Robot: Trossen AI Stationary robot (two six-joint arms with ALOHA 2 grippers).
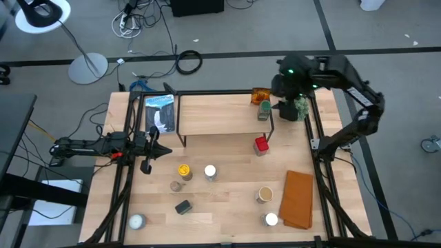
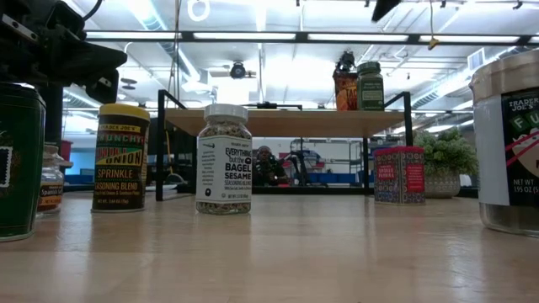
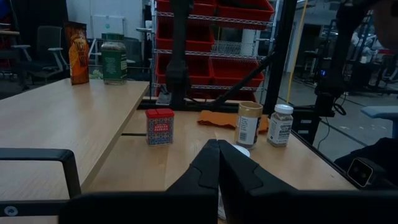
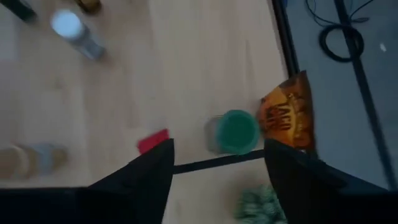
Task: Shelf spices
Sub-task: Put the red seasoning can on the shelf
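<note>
- Eight spices loose on table, among them white-lid jar [image 1: 210, 172] and red box [image 1: 261, 145] near shelf's front edge.
- Left gripper [image 1: 146, 165] closed, empty, parked at table's left.
- Shelf [image 1: 220, 114]: green-lid jar [image 1: 264, 109] and orange pouch [image 1: 259, 96] at right end.
- Right gripper [image 4: 217, 163] spread above green-lid jar, nothing held; best lifted straight up, clear of lid.

Green-lidded jar [image 4: 234, 130], orange packet [image 4: 286, 119], red box [image 1: 261, 145]
</note>
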